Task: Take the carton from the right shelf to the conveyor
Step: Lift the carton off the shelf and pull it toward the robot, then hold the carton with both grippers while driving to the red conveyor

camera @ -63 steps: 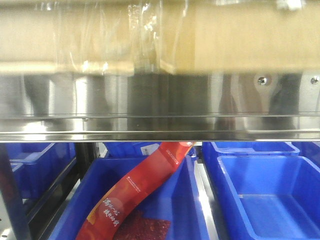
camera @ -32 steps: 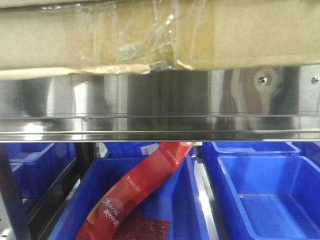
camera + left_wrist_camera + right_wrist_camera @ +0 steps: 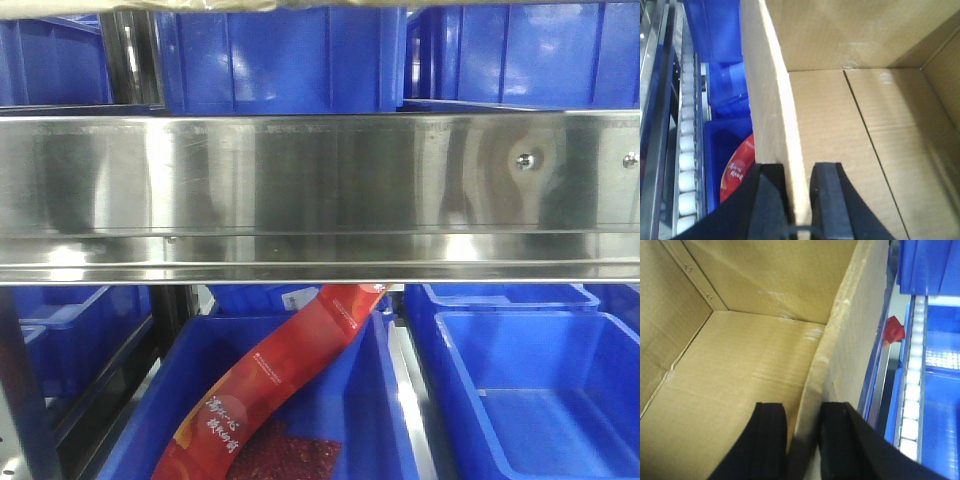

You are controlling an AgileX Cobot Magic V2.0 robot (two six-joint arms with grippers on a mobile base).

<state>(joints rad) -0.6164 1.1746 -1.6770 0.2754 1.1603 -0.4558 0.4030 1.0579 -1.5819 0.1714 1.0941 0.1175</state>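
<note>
The left gripper (image 3: 799, 197) clamps the carton (image 3: 855, 135) by its side wall, with 1 black finger (image 3: 771, 195) outside and 1 inside. Ahead and right of the gripper lies the open carton's bare floor with a centre seam. Left of the gripper are blue bins (image 3: 722, 80), a red packet (image 3: 737, 170) and a row of white rollers (image 3: 686, 150).

My left gripper (image 3: 799, 200) pinches one upright wall of the large open brown cardboard carton (image 3: 850, 130), one finger inside and one outside. To its left and below sit blue plastic bins (image 3: 722, 30), one holding a red printed packet (image 3: 737, 170). My right gripper (image 3: 802, 440) pinches another wall, with the carton's inside to its left and bins to its right.
</note>
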